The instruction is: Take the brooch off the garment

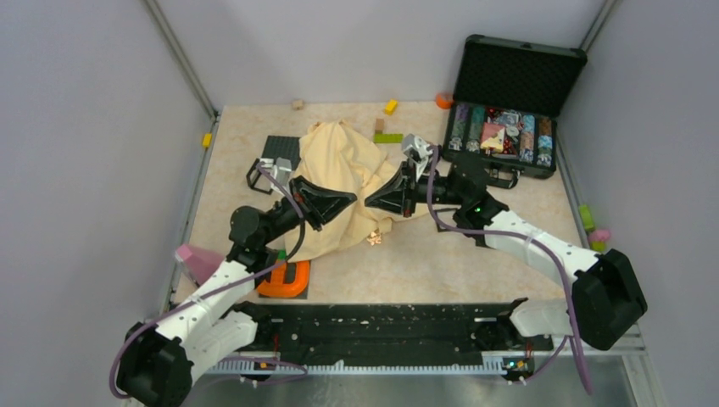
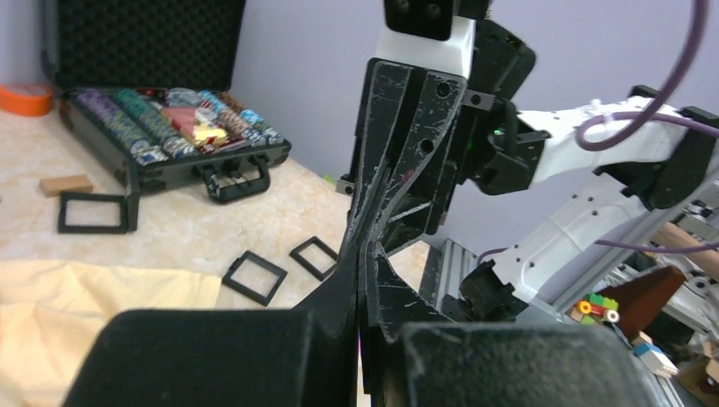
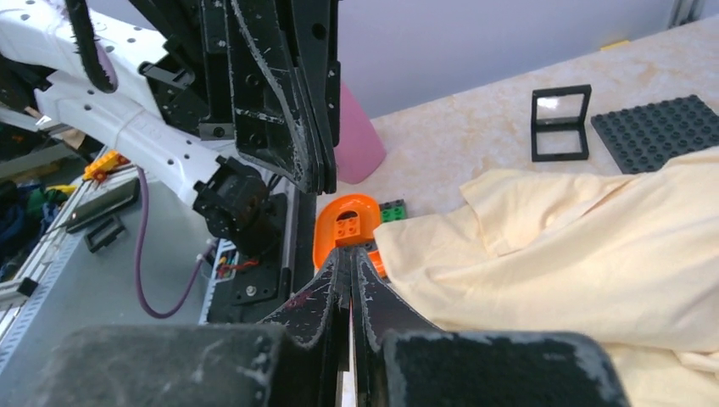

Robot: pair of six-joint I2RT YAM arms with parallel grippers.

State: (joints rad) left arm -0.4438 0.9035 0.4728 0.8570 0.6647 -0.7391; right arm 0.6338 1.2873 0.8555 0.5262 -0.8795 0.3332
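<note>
Brooch (image 1: 373,238) sits at the near hem of the cream garment (image 1: 339,161); too small to tell whether it's pinned or lying loose on the edge; left gripper (image 1: 351,198) and right gripper (image 1: 370,202) hover nearly tip to tip over the cloth, well behind the brooch; both have jaws pressed together, nothing visible between them; probably staged so one pins fabric while the other plucks; neither touches it.

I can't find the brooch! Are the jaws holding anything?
Nothing. Both pairs of jaws are shut and empty; the brooch lies at the edge of the garment.
</note>
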